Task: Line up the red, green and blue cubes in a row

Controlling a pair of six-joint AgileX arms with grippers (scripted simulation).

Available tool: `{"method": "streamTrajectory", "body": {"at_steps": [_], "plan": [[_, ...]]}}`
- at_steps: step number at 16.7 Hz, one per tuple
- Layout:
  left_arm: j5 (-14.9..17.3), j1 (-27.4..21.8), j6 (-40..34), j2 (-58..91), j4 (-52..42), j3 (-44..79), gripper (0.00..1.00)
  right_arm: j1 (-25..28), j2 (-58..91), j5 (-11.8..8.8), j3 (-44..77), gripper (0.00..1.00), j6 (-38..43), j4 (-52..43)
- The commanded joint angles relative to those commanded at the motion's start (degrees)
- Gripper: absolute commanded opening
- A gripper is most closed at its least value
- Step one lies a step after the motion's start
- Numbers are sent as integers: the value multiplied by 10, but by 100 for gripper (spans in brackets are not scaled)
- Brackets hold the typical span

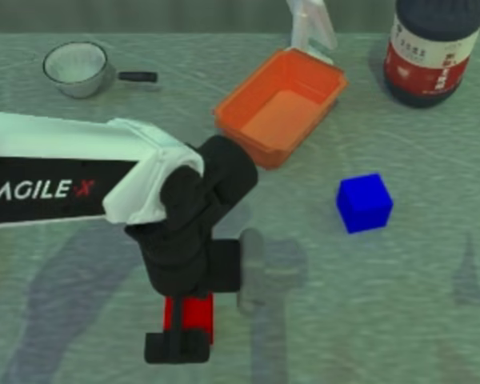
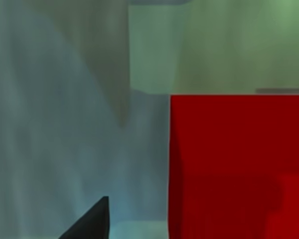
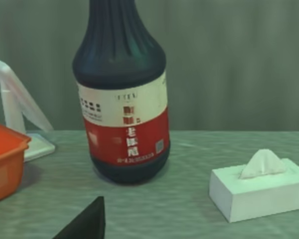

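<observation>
Starting at the upper left of the top view, there's a small metal saucepan (image 1: 78, 68) that has nothing to do with our job. Below it our left arm stretches in from the left edge, and the left gripper (image 1: 188, 324) sits low in the frame, a bit left of centre, with the red cube (image 1: 194, 312) between its fingers. We'd say it's not clamped on the cube, but the arm hides most of the gap between them, and the cube looks to be resting on the table. In the left wrist view the cube's red face (image 2: 239, 164) fills the lower right of the frame.

How it'll handle: it looks like a small, plain, matte cube with flat sides and sharp edges, so we'd guess light and rigid, not slippery, nothing fragile. Pinching two opposite flat faces around mid-height seems the obvious hold.

Moving right, the orange tray (image 1: 234, 112) sits upper centre, empty. The blue cube (image 1: 364, 202) is right of centre, well apart from the red one, deep blue and turned a little off square. The green cube we can't find in any view.

Upper right there's a dark sauce bottle (image 1: 429, 50), and the right wrist view shows a tissue box (image 3: 259, 191) near it. Our right arm isn't in the top view, and its claw's state we can't tell.
</observation>
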Motion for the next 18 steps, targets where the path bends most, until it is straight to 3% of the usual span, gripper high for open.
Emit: {"method": "streamTrajectory", "body": {"at_steps": [7, 13, 18], "plan": [[0, 10, 0, -54, -141, 83, 100, 0, 0, 0, 0, 100, 0, 0], [0, 17, 4, -49, -148, 95, 100, 0, 0, 0, 0, 100, 0, 0], [-2, 132, 56, 41, -181, 210, 100, 0, 0, 0, 0, 100, 0, 0]]}}
